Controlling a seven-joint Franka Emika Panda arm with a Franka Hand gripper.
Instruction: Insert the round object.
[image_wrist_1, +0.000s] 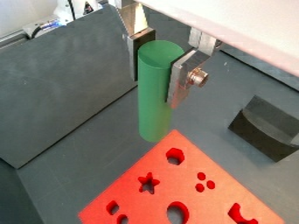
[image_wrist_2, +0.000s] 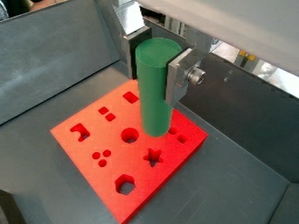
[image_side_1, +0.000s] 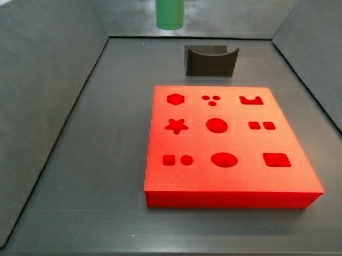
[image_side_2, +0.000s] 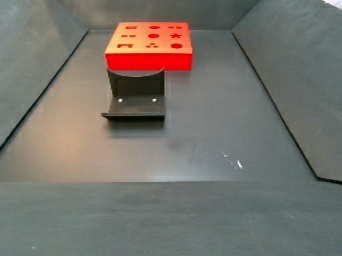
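Observation:
My gripper (image_wrist_1: 158, 74) is shut on the round object, a matte green cylinder peg (image_wrist_1: 156, 96). It holds the peg upright by its upper part between the two silver fingers, as both wrist views show (image_wrist_2: 155, 74). The peg (image_wrist_2: 156, 92) hangs in the air above the red block (image_wrist_2: 117, 153), which has several shaped holes, including round ones. In a side view only the peg's lower end (image_side_1: 168, 13) shows at the frame's upper edge, beyond the red block (image_side_1: 227, 140). The gripper itself is out of both side views.
A dark grey holder with a curved notch (image_side_1: 209, 60) stands on the floor just beyond the red block; it also shows in a side view (image_side_2: 135, 97) and a wrist view (image_wrist_1: 267, 127). Sloping dark walls (image_side_1: 80, 90) enclose the floor.

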